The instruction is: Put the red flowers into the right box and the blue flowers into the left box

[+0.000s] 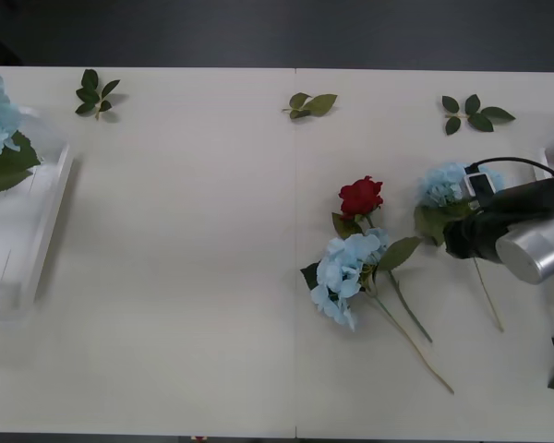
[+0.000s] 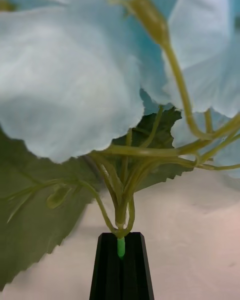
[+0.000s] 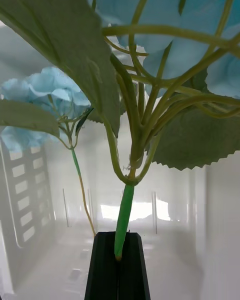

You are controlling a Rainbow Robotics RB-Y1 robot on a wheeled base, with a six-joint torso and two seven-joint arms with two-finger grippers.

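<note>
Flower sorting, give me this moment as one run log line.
right gripper: shut on blue hydrangea stem, table right | left gripper: shut on hydrangea stem over left box | red rose: on table

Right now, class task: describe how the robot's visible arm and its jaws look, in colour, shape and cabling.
The right arm ends in a rounded silver-grey segment joined to a black wrist housing, with a thin black cable looping above it. Both wrist views show black, flat-faced, tapered jaws. A small pale module sits near the right gripper.

Silver cylindrical forearm (image 1: 543, 251), matte black wrist housing (image 1: 499, 221), thin black looping cable (image 1: 512, 163); black tapered fingers (image 2: 121, 272).
</note>
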